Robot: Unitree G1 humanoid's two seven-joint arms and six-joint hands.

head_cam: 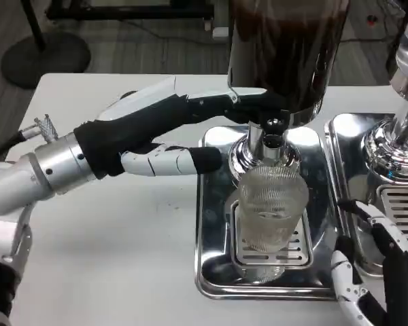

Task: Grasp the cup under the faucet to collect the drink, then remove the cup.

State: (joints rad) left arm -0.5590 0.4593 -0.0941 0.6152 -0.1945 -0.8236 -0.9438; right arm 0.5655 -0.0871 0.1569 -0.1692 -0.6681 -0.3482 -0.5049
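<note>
A clear ribbed glass cup (pixel 273 209) stands upright on the slotted grate of a shiny steel drip tray (pixel 211 231), right under the chrome faucet (pixel 268 142) of a dispenser tank (pixel 285 47) filled with dark drink. The cup looks empty. My left hand (pixel 156 132) reaches in from the left; its upper fingers (pixel 217 103) stretch to the tap just above the faucet, and its lower fingers (pixel 177 161) point at the faucet base. It holds nothing. My right hand (pixel 374 272) waits at the lower right, fingers apart, right of the cup and not touching it.
A second chrome dispenser (pixel 402 129) with its own steel tray (pixel 394 204) stands close on the right, just behind my right hand. White table (pixel 122 258) lies bare to the left and front of the tray.
</note>
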